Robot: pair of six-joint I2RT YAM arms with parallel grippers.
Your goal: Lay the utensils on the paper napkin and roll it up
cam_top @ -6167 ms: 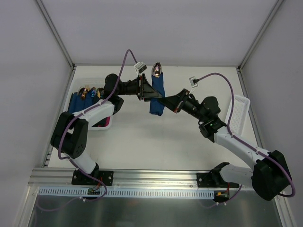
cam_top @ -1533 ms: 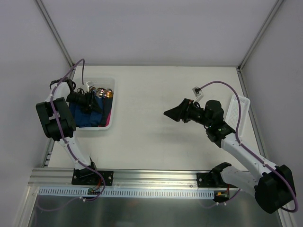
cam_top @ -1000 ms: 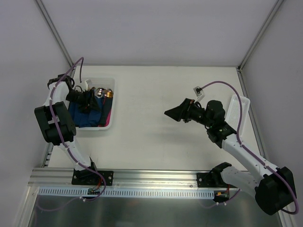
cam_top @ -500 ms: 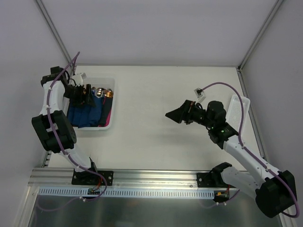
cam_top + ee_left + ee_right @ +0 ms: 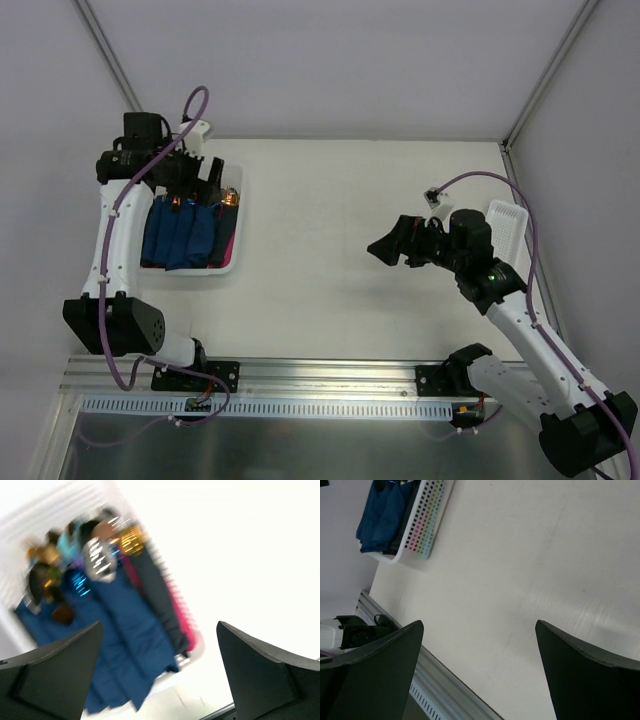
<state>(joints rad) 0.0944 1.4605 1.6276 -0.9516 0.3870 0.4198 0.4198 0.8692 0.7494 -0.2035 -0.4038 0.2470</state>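
the bundles (image 5: 180, 235) are navy, copper-gold tipped; the basket (image 5: 190, 273) white.

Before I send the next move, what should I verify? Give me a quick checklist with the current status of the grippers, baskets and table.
1. Left gripper open and empty: ok. The jaws are wide with nothing between them, above the left basket.
2. Right gripper open and empty: ok. It hangs over bare table.
3. Rolled bundles inside the left basket: ok.
4. Flat napkin laid out on the table: not ok. None is in view.
5. Loose utensils ready to pick: cannot tell. None lie on the table, and what the right basket holds does not show.
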